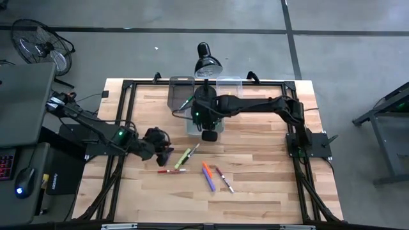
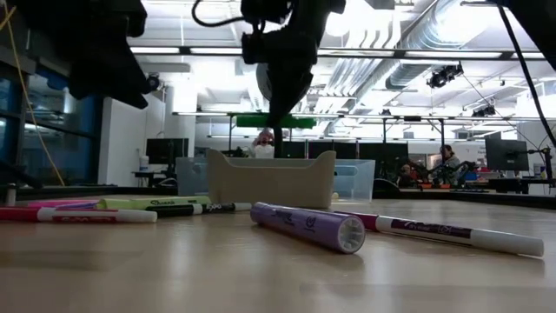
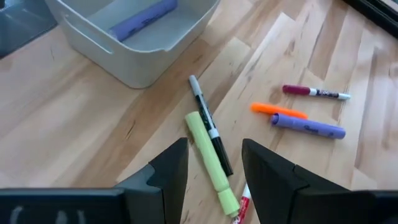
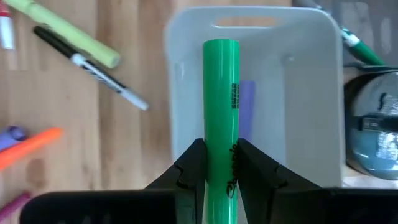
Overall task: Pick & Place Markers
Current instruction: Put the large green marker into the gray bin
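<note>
The bench (image 1: 255, 191) is pale, matt wooden planking. The bin (image 4: 311, 93) looks like smooth, translucent plastic. The green marker (image 4: 221, 112) is glossy plastic.

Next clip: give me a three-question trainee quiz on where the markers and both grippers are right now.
1. True or false: the right gripper is shut on a green marker above the bin.
2. Which marker already lies inside that bin? A) orange B) purple C) red
3. Fill in: the left gripper is open and hovers over the yellow-green marker and the ____ pen beside it.

Key:
1. True; its fingers clamp the green marker over the bin.
2. B; a purple marker lies on the bin floor, while an orange marker is on the table.
3. black
</note>
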